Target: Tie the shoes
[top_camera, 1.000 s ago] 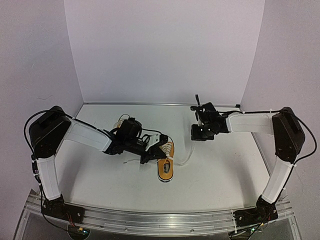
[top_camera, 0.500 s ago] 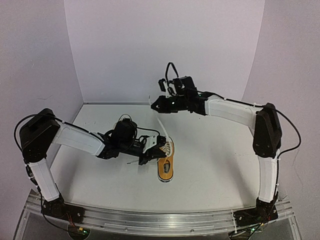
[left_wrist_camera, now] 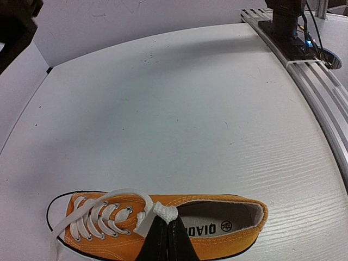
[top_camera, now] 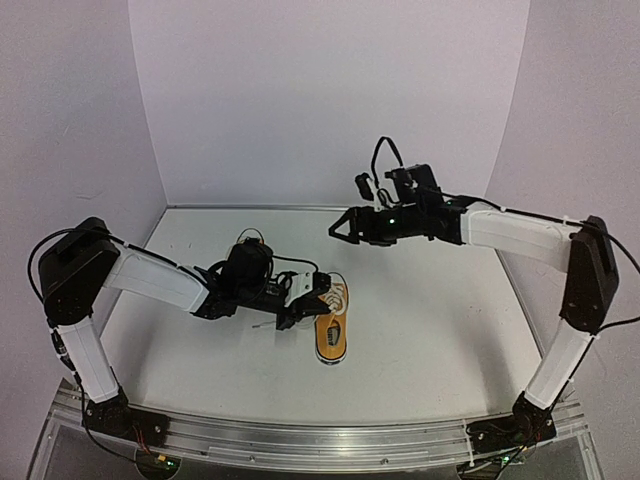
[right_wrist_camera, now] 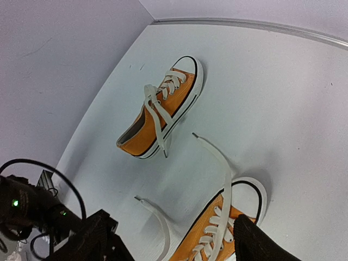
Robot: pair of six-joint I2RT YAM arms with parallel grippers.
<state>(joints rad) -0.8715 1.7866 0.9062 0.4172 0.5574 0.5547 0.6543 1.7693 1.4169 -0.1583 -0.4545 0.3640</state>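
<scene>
Over the last second my right arm has swung up off the table (top_camera: 430, 340) and across toward my left side. Its jaws have sprung apart and let go of the strand they carried. My left arm has hardly shifted.

My right end effector (top_camera: 343, 226) now hangs wide open in the air, holding and touching nothing. The nearer shoe (top_camera: 331, 330) lies below it and toward my bases. In the right wrist view its toe cap sits just ahead of my right-hand finger. Its long axis runs near to far, with the laced toe on the far side and the heel opening toward me. Two loose lace ends (right_wrist_camera: 217, 163) trail over the table under the open jaws.

My left end effector (left_wrist_camera: 166, 231) is the nearer one. It is closed tight on the laces (left_wrist_camera: 109, 209) where they cross at the top of the tongue, directly over that shoe's mouth.

The second shoe (right_wrist_camera: 166, 106) lies well beyond, on the far side of my left arm, with its laces already tied in a bow.

I judge the next pull depends on my right arm dropping to one of those loose ends while my left pins the crossing.
</scene>
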